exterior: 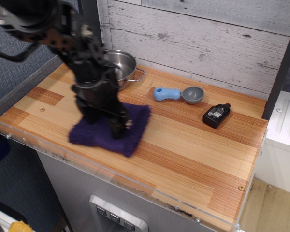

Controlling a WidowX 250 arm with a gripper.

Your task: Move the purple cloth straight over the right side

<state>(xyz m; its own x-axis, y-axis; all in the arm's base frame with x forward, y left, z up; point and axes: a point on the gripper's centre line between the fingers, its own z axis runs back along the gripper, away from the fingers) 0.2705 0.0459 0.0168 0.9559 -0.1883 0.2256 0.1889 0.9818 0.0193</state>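
With the open jaws [118,126] pressing on the purple cloth [111,130] near the desk's [193,145] front centre, slide low and straight rightward, steering clear of the blue scoop [178,94].

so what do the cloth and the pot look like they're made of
The purple cloth looks like thick terry or fleece fabric: fuzzy, matte, soft rumpled edges. The pot looks like polished steel: silvery and reflective.
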